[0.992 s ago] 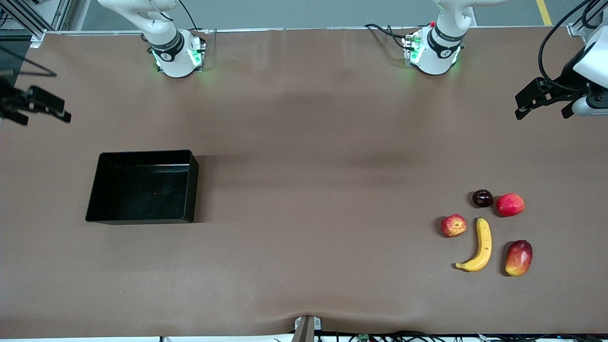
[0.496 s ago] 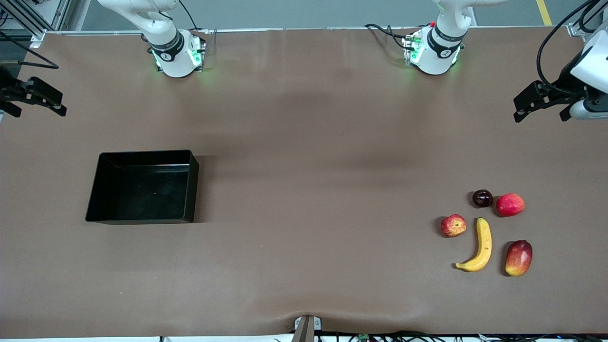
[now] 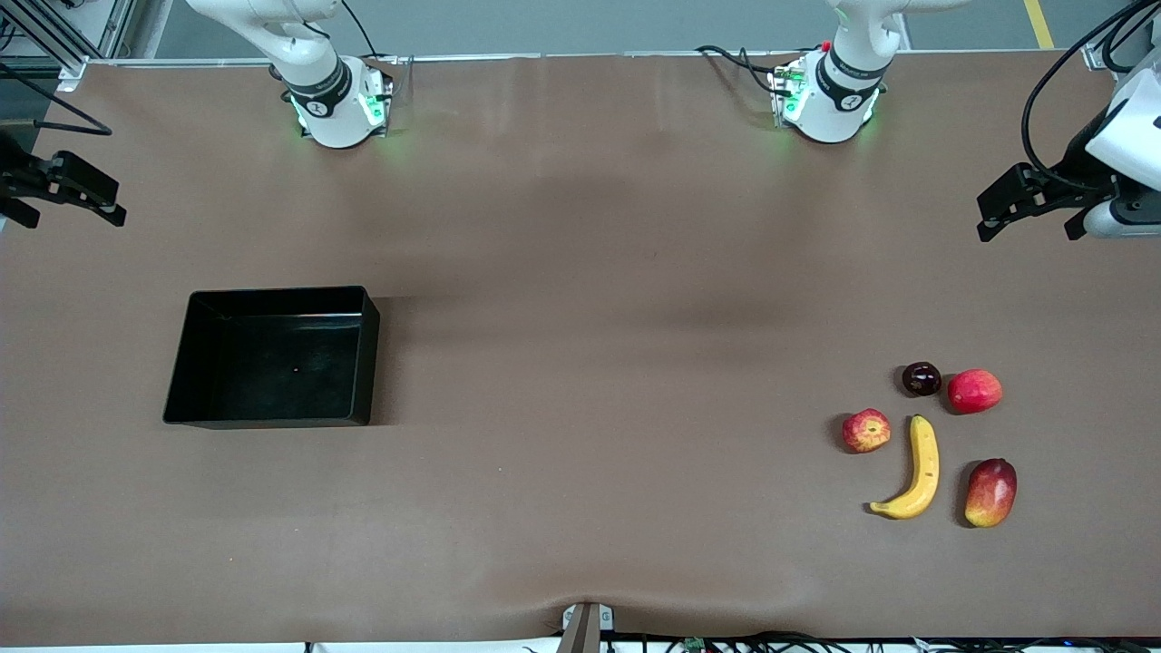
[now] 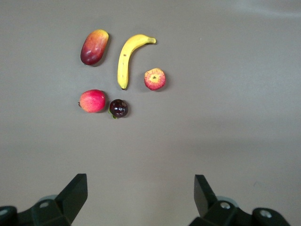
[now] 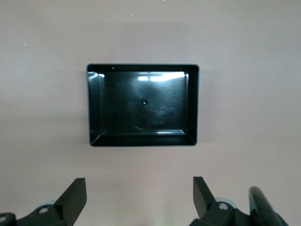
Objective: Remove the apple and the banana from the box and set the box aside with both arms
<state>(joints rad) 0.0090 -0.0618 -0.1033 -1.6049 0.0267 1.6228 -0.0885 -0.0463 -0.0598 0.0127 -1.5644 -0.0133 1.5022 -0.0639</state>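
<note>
A: Item one, your claws?

B: Left claw point(image 3: 1034, 201) is hanging released over bare worktop point(image 3: 580, 363) at the left arm's end. Right claw point(image 3: 63, 190) is hanging released at the right arm's end.

A: Your task items?

B: Box point(image 3: 272, 358) is sitting toward the right arm's end. Banana point(image 3: 916, 472) and apple point(image 3: 866, 430) are lying just beside each other toward the left arm's end.

Premises: robotics laboratory. Evidence: two white robot arm bases with green indicator lights point(image 3: 340, 104) bolted to a brown-covered worktop point(image 3: 580, 272); black cabling point(image 3: 735, 59); aluminium framing point(image 3: 54, 41); grey floor with a yellow line point(image 3: 1039, 23).
</note>
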